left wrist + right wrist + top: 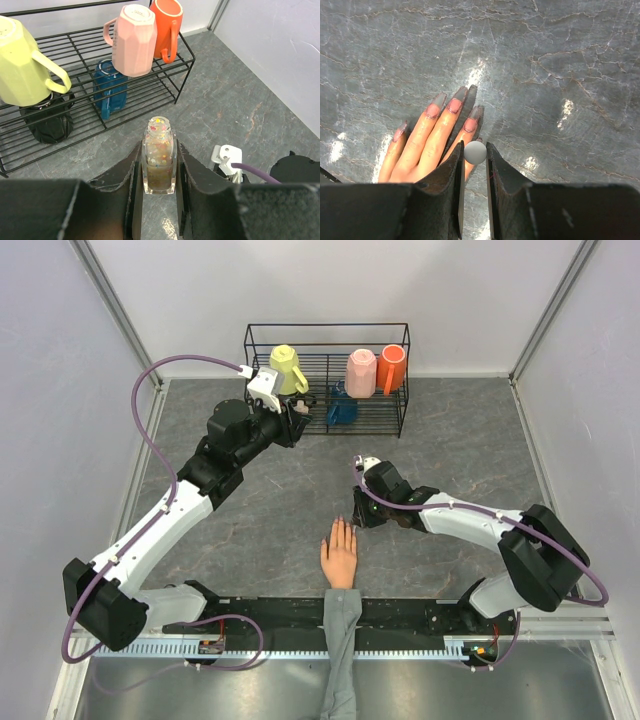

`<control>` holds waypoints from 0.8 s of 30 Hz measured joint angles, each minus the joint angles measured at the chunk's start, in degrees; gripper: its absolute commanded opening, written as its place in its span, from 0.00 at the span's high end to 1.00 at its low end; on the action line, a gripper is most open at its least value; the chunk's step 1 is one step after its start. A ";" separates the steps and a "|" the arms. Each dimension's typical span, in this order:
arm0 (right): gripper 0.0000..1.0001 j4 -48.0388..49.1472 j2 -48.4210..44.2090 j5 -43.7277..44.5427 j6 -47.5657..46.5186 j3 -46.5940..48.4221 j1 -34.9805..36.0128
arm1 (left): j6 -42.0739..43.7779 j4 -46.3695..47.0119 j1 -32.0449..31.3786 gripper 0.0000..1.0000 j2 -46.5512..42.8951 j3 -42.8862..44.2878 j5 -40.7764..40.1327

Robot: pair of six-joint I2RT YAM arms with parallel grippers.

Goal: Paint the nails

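A peach mannequin hand (340,555) with a grey sleeve (342,635) lies flat at the near middle of the table, fingers pointing away. In the right wrist view the hand (425,145) shows long pinkish nails (454,105). My right gripper (475,148) is shut on a small round grey brush cap (475,152), held just above the little finger. In the top view the right gripper (358,514) is just right of the fingertips. My left gripper (159,152) is shut on an uncapped glitter polish bottle (159,150), held upright. In the top view it (299,418) is near the rack.
A black wire rack (330,327) stands at the back with a yellow mug (285,368), a pink mug (360,372), an orange mug (392,368) and a blue mug (342,408). A black mug (47,120) sits under the yellow one. White walls bound the table.
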 measured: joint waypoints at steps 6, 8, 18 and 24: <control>1.00 -0.09 0.44 0.02 0.02 0.00 0.00 | 0.00 0.00 0.00 0.98 0.00 0.00 0.00; 1.00 -0.11 0.44 0.00 0.02 0.00 0.00 | 0.00 0.00 0.00 0.98 0.00 0.00 0.00; 1.00 -0.28 0.44 -0.37 0.02 0.02 0.00 | 0.00 0.00 0.00 0.98 0.00 0.00 0.00; 1.00 -0.44 0.44 -0.39 0.02 0.00 0.00 | 0.00 0.00 0.00 0.98 0.00 0.00 -0.02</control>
